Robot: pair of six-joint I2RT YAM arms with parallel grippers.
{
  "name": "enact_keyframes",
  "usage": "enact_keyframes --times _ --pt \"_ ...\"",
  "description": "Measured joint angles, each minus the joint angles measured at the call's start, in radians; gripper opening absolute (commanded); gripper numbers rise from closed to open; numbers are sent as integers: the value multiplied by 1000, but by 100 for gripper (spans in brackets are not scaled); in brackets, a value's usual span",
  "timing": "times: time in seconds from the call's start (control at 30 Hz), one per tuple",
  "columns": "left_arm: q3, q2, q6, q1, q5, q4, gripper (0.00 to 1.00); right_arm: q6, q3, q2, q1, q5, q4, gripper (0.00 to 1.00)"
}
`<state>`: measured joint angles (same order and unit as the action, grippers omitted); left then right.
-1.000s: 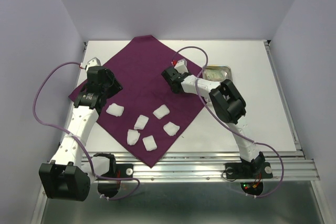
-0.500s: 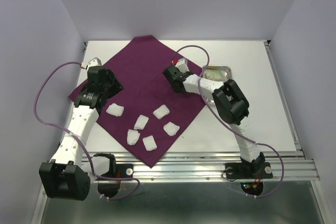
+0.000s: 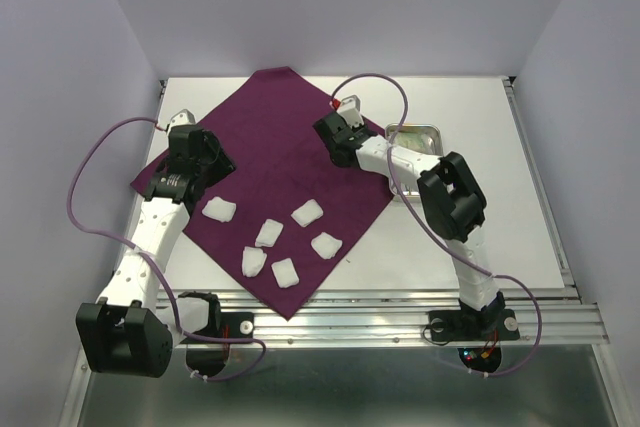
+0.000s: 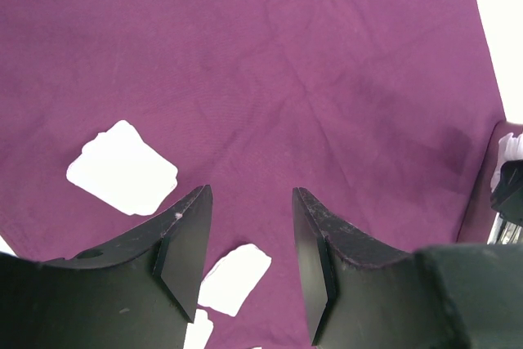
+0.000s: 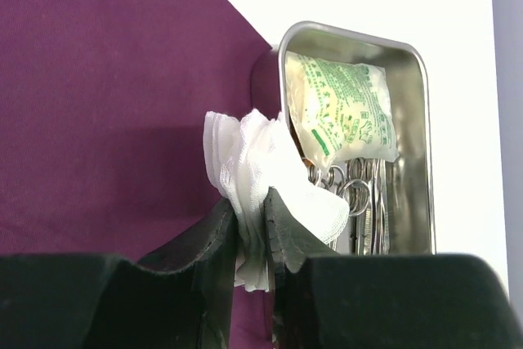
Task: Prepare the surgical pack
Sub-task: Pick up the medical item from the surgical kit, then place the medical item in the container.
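Six gauze pads [image 3: 307,212] on one cloth [image 3: 270,137]

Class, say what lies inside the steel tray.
A green-printed packet and ring-handled metal tools. The gauze in the right pincer hides the near left part of the tray.

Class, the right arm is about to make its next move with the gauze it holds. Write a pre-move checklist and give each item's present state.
1. Right gripper shut on gauze pad: ok.
2. Left gripper open, holding nothing: ok.
3. Purple cloth lying flat: ok.
4. Six loose gauze pads on the cloth, apart from both grippers: ok.
5. Steel tray holds packet and instruments: ok.
6. Tray apart from the cloth's edge: cannot tell.
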<state>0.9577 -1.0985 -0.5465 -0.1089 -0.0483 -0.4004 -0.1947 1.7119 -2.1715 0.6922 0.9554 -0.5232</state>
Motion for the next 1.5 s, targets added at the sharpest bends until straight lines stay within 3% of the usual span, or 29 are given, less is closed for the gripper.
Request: enact_keyframes --times 0.33,0.8,1.5 --pt "0 0 0 0 0 0 54 22 -24 22 -34 31 23 1" --pt "0 0 0 0 5 0 54 -12 -316 229 -182 50 63 1" --pt "0 0 0 6 14 0 54 -90 -479 234 -209 25 86 1"
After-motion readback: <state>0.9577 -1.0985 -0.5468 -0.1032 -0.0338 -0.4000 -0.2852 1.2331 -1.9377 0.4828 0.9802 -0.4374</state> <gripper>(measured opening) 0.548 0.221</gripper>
